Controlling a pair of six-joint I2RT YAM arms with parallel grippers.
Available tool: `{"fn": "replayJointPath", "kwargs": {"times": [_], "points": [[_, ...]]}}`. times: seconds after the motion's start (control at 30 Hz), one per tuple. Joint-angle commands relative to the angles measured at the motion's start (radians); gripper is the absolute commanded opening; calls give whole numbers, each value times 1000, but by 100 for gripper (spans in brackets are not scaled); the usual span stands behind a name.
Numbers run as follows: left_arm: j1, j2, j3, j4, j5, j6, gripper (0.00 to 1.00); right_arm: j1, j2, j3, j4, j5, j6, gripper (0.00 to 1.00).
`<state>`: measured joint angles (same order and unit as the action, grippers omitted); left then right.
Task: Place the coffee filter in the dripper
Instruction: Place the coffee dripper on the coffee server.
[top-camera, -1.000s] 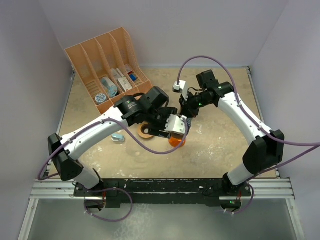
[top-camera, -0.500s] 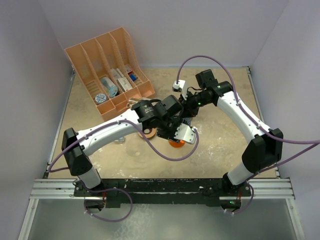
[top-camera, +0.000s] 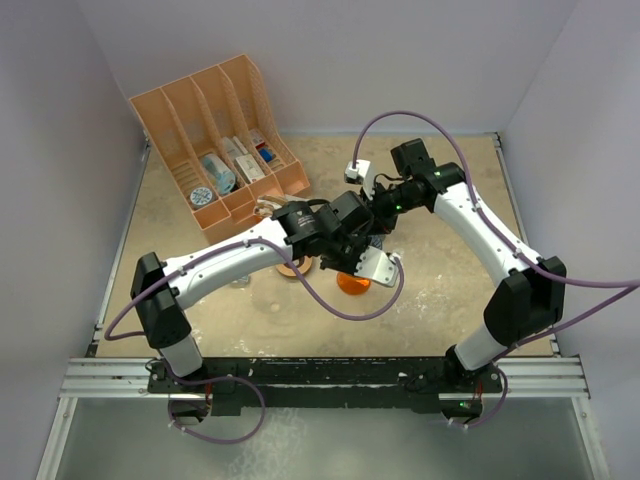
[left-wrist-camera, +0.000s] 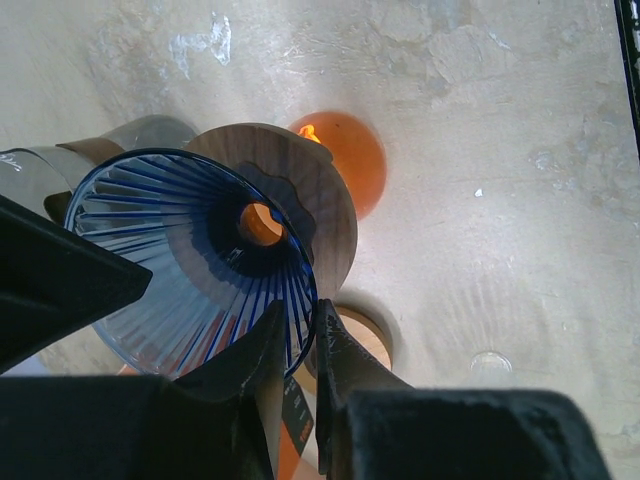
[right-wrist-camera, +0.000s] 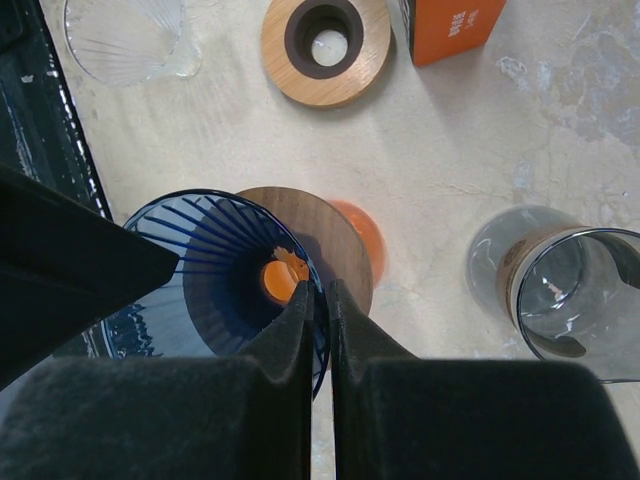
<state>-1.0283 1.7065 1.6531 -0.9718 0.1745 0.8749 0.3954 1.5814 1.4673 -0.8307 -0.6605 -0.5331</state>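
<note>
Blue glass at centre frame: what is being held? (Desk)

Ribbed blue dripper (left-wrist-camera: 190, 260) with a wooden collar, over the middle of the table (left-wrist-camera: 500, 200), its mouth open to both wrist cameras. Through its bottom hole shows an orange round object (left-wrist-camera: 355, 160) lying on the table beneath. Whether collar and object touch cannot be told. (Photographer)

And the grippers? (Desk)

Left gripper (left-wrist-camera: 298, 318): fingers drawn nearly together, pinching the dripper's rim with the blue glass wall between them. Right gripper (right-wrist-camera: 318, 298): likewise nipped tight on the rim, one finger inside the cone and one outside. Seen from above, the two arms meet over the middle of the table. (Photographer)

Where is the coffee filter? (Desk)

It cannot be picked out in any view. (Photographer)

Surroundings? (Desk)

Right wrist view: a wooden ring (right-wrist-camera: 325, 45) with a dark centre, an orange box (right-wrist-camera: 450, 25) just beside it, a clear glass cone (right-wrist-camera: 125, 40) on the ring's other side, and a glass tumbler (right-wrist-camera: 575, 300) with a cork band near the dripper. A peach file organiser (top-camera: 215, 130) stands at the table's far left. (Photographer)
</note>
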Motion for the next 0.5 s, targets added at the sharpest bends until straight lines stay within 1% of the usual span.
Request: {"fn": "replayJointPath", "kwargs": {"times": [0.0, 0.23, 0.47], "points": [[0, -10, -13, 42, 7, -34, 7, 2, 5, -13, 16, 67, -45, 1], [19, -9, -36, 49, 45, -58, 0, 2, 8, -54, 28, 88, -62, 0], [29, -10, -87, 65, 60, -69, 0, 2, 4, -106, 61, 119, -56, 0]]}}
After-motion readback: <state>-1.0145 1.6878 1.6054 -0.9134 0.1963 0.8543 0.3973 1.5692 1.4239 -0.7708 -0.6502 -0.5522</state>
